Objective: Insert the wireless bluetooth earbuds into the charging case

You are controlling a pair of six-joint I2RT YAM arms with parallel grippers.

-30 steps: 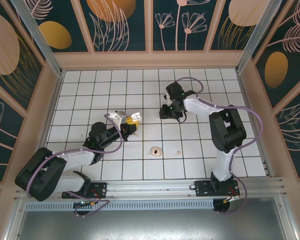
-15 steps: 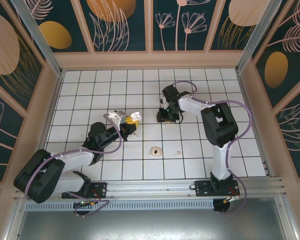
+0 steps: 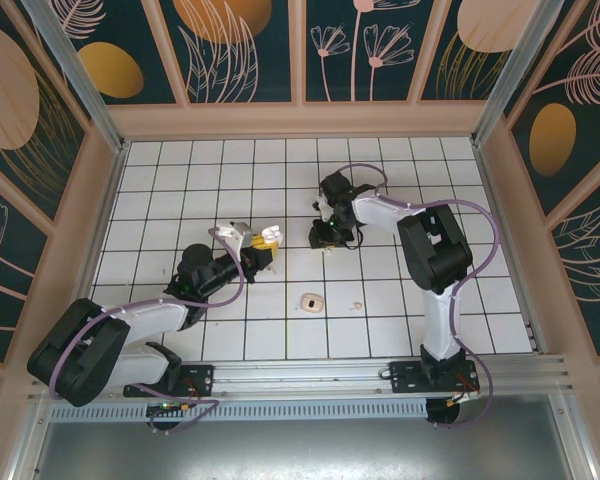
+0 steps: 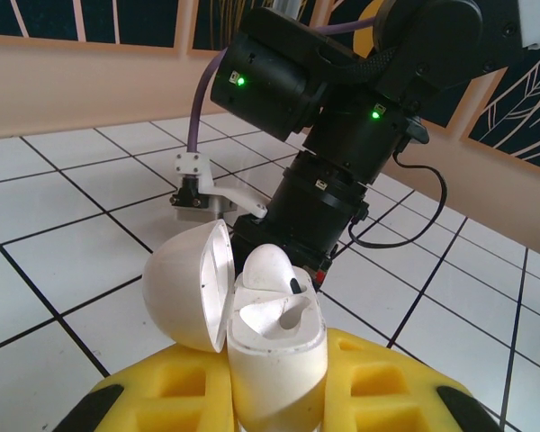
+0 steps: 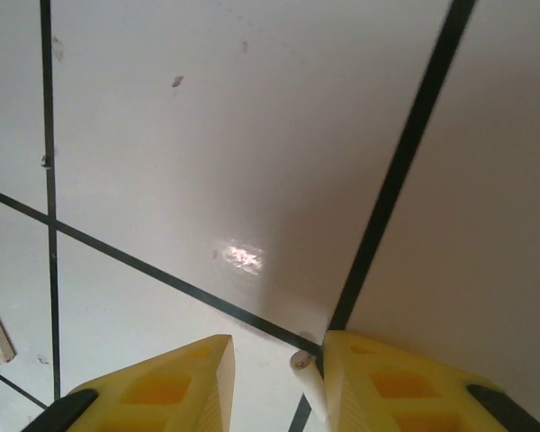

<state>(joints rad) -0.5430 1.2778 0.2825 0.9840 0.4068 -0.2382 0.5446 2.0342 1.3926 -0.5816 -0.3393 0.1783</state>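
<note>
Closest in, your left gripper (image 4: 279, 382) pinches the charging case (image 4: 277, 355) mouth up. Its lid (image 4: 184, 288) is swung open to one side, one earbud (image 4: 268, 267) is already seated, and the socket beside it looks bare. Just beyond the case's mouth hangs the right gripper (image 5: 279, 355), the arm reaching down to the table for a pick-up. Its fingers stand parted, with the second earbud (image 5: 308, 385) set stem-lengthwise against one inner face. You cannot tell whether it is truly clamped.

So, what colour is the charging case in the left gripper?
The charging case is white all over; the left wrist view shows it best.
</note>
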